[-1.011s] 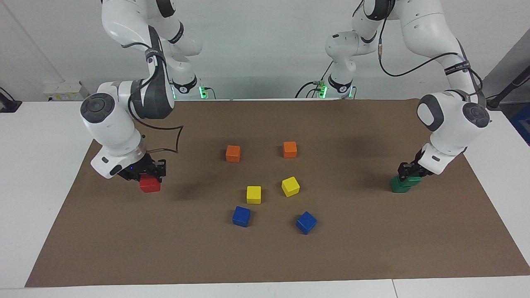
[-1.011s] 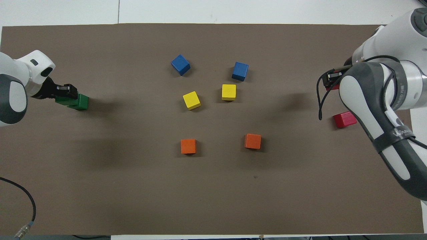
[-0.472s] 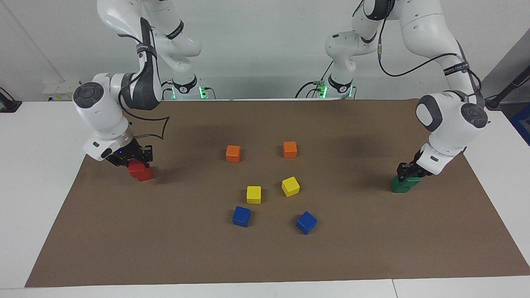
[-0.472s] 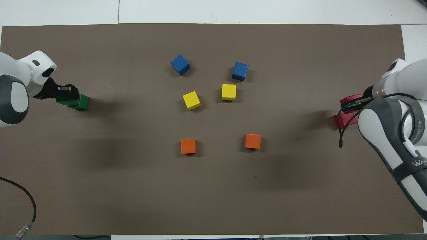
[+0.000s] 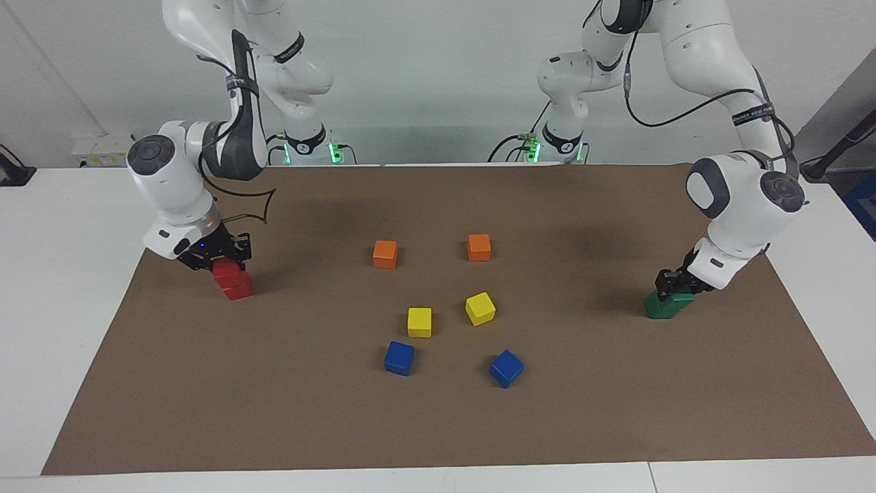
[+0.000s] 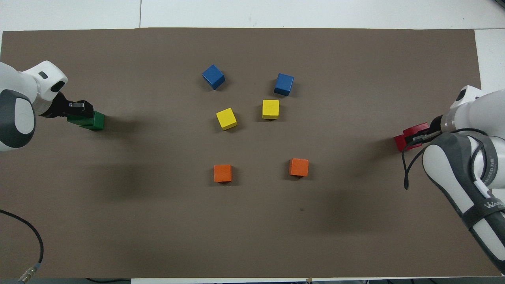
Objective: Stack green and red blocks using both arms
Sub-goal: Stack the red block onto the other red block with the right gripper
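Observation:
At the right arm's end of the mat, my right gripper (image 5: 220, 261) (image 6: 420, 135) is shut on a red block (image 5: 224, 271) (image 6: 414, 129). It holds that block on top of the second red block (image 5: 239, 289) (image 6: 399, 142), slightly off-centre. At the left arm's end, my left gripper (image 5: 674, 285) (image 6: 79, 109) is shut on a green block (image 5: 679, 297) (image 6: 77, 119). That block rests, a little askew, on the other green block (image 5: 660, 310) (image 6: 97, 120).
In the middle of the brown mat (image 5: 438, 424) lie two orange cubes (image 5: 385, 254) (image 5: 479, 247) nearest the robots. Farther out are two yellow cubes (image 5: 419, 322) (image 5: 480, 308), then two blue cubes (image 5: 399, 358) (image 5: 506, 368).
My right gripper has carried its red block toward the robots and the table's end, bringing it over and onto the other red block. The left gripper has hardly moved on the green pair.

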